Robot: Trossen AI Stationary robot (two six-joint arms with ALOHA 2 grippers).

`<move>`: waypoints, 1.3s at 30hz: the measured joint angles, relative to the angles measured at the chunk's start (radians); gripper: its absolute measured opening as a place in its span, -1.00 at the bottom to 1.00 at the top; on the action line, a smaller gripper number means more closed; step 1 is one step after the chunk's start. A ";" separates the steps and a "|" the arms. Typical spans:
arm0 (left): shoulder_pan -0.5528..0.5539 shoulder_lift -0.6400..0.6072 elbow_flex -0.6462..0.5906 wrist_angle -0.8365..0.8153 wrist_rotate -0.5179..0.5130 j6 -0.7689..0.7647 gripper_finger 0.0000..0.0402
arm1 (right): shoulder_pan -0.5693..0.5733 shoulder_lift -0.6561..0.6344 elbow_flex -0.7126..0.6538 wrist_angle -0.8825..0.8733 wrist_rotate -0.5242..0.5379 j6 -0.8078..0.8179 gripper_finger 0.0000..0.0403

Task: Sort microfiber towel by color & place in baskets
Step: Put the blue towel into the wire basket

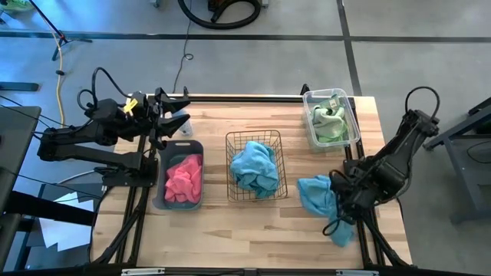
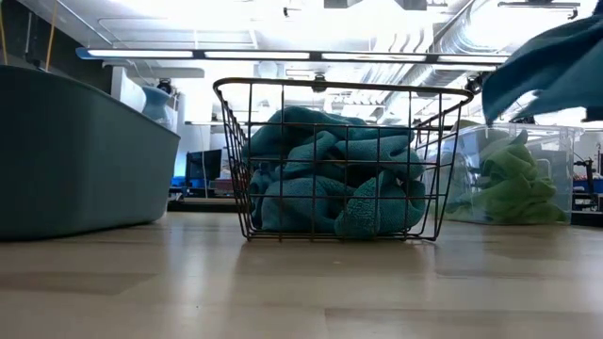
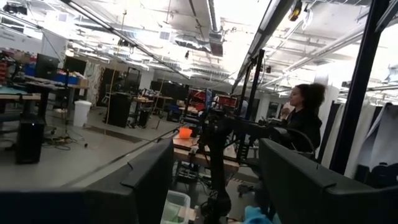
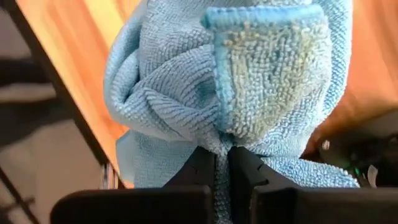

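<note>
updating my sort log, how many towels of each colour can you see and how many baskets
pink towels: 1, in the grey tub
green towels: 1, in the clear bin
teal towels: 2, one in the wire basket, one held by the right gripper
baskets: 3, grey tub, wire basket, clear bin
total: 4 towels, 3 baskets, as far as the bunched heaps show

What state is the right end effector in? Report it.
Shut on the teal towel: the right end effector has its fingers pressed together with a fold of cloth pinched between them.
</note>
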 joint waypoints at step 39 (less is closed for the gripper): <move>0.000 0.000 0.000 -0.029 -0.003 -0.026 0.12 | -0.194 -0.024 -0.177 0.177 -0.182 -0.201 0.31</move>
